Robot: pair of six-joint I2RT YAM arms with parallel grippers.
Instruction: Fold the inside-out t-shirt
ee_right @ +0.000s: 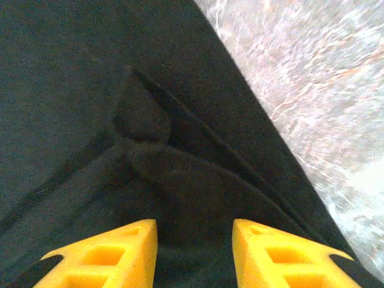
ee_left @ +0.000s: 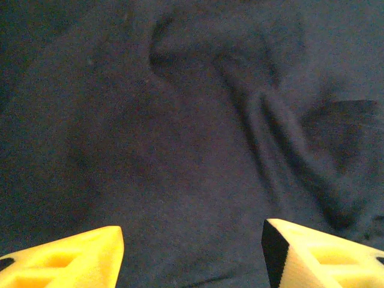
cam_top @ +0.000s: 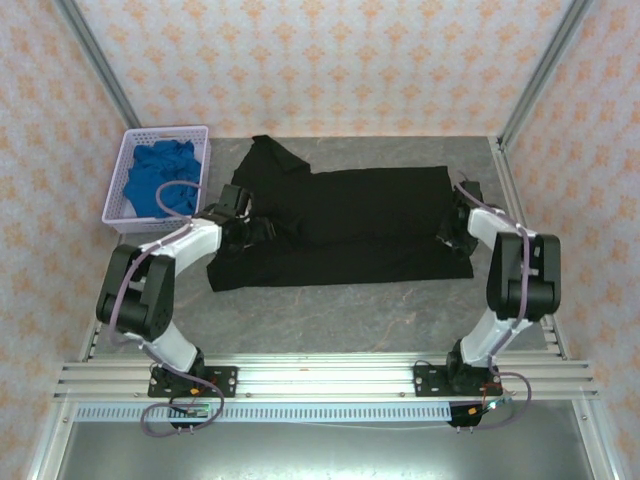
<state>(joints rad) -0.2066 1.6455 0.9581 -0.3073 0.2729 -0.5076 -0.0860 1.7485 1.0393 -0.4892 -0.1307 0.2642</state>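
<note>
From the overhead view I see the t-shirt point(cam_top: 350, 225) lying flat on the grey table point(cam_top: 350, 320), spread sideways across the middle, with one sleeve sticking out toward the far left corner. It looks doubled over along its length, though I cannot make out the layers for sure. My left pincer point(cam_top: 262, 231) sits over the shirt's left end, low on the cloth, and my right pincer point(cam_top: 447, 235) sits at the shirt's right edge. On the left wrist camera the left pincer point(ee_left: 193, 231) has its yellow fingers point(ee_left: 72, 258) wide apart, with nothing between them but dark fabric lying below; the cloth ahead of them carries a few soft wrinkles running away to the right. On the right wrist camera the right pincer point(ee_right: 194, 225) also stands apart, the gap narrower, and the shirt point(ee_right: 90, 90) lies under it unpinched as far as I can tell. A folded crease runs diagonally ahead of those fingers, and the shirt's edge cuts across to the right, with bare marbled table point(ee_right: 324, 90) past it. At the far left of the table stands a lavender basket point(cam_top: 120, 185) holding a blue cloth point(cam_top: 160, 180), just beside the left arm and apart from the shirt.
</note>
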